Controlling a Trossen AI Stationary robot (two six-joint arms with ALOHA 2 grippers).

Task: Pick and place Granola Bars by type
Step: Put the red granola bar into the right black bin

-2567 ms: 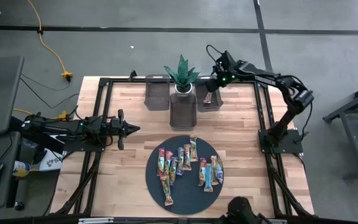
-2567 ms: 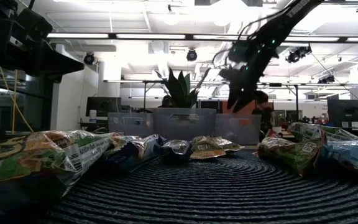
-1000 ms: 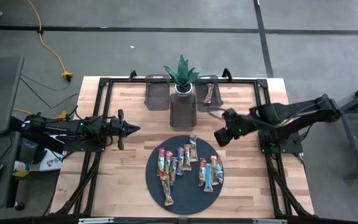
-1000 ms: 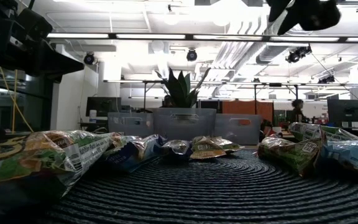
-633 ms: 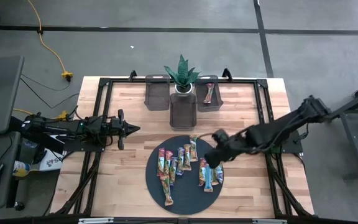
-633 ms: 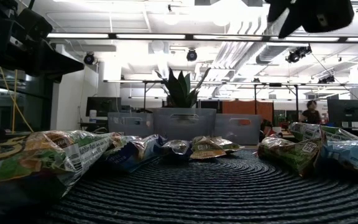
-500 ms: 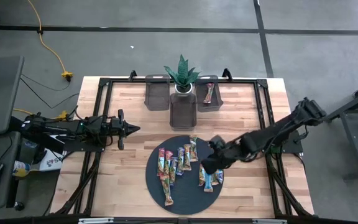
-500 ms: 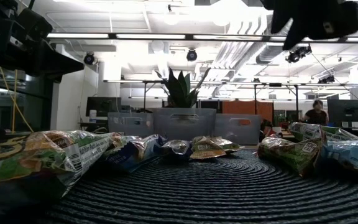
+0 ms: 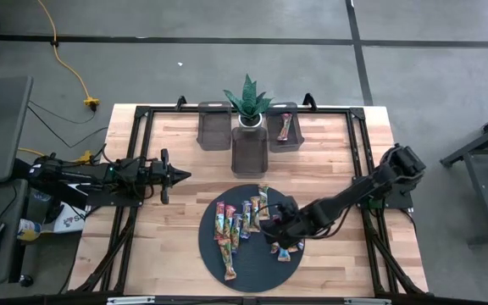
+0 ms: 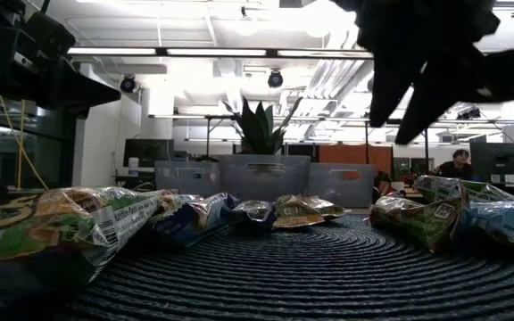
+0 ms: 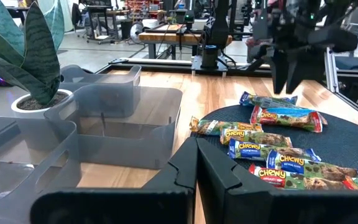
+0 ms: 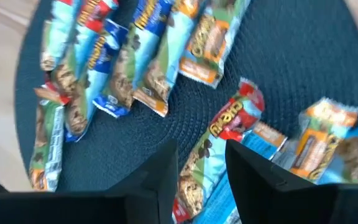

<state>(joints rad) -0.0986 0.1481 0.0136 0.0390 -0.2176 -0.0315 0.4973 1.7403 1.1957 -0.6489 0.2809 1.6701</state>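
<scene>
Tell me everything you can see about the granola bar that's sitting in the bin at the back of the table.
The granola bar is a small, thin wrapped bar with a reddish, glossy-looking wrapper. It lies flat and alone in the translucent grey bin to the right of the potted plant, at the table's back edge, lengthwise front to back, slightly tilted. No gripper touches it. Its print is too small to read.

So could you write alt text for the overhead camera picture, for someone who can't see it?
Seen from above, the right arm's pincer hangs over a dark round mat strewn with granola bars. One bar lies in the right-hand grey bin, beside a potted plant. The left pincer waits at the table's left.
</scene>
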